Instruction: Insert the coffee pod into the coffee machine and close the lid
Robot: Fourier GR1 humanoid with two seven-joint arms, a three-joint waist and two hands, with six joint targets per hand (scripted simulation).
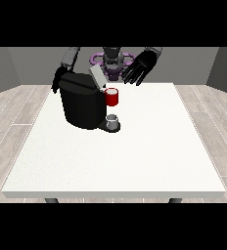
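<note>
While raised, hand at view's right (141, 67) (fingers spread) hovers.

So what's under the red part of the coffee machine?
Under the red pod holder stands a small grey cup on the machine's base. What's inside the cup is not visible from here.

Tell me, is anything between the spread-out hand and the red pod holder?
No. In the front view, the stretch between the hand at the view's right and the red pod holder is bare; only the white table shows.

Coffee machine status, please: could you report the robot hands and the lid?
Robot hand at view's right open, raised, holding nothing. Other robot hand mostly hidden behind coffee machine. Lid up; red holder uncovered. Cup below.
</note>
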